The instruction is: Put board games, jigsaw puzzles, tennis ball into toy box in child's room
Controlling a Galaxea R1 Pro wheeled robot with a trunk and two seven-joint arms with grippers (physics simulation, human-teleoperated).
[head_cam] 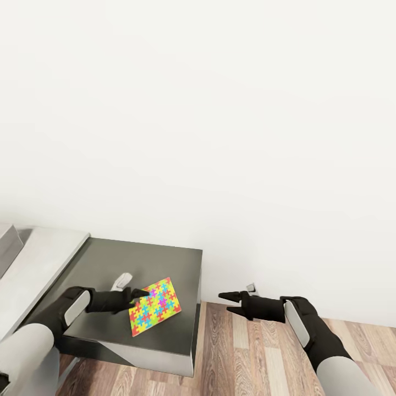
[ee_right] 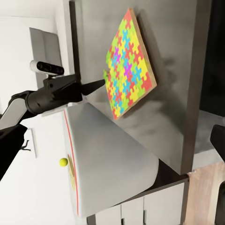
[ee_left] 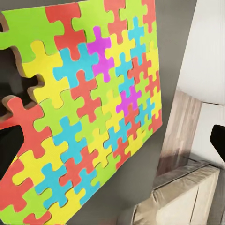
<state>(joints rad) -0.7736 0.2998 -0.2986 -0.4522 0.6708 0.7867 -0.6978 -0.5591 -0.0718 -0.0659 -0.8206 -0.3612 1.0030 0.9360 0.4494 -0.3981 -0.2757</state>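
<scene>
A jigsaw puzzle (head_cam: 155, 306) of red, yellow, blue and green pieces is tilted up off the dark end of the table (head_cam: 165, 261). My left gripper (head_cam: 144, 295) is open at its near edge. The right wrist view shows those fingers (ee_right: 93, 85) beside the puzzle (ee_right: 129, 65), which casts a shadow on the surface. Close up, the puzzle (ee_left: 89, 108) spans the left wrist view. The light grey toy box (ee_right: 110, 157) stands beside it, with the tennis ball (ee_right: 63, 161) past its rim; whether the ball is inside I cannot tell. My right gripper (head_cam: 224, 302) hangs open over the floor, off the table's end.
A white wall runs right behind the table. Wooden floor (head_cam: 247, 357) lies beyond the table's right end. White drawers (ee_right: 140, 211) sit under the desk. A beige padded corner (ee_left: 187, 197), seemingly the bed, shows low in the left wrist view.
</scene>
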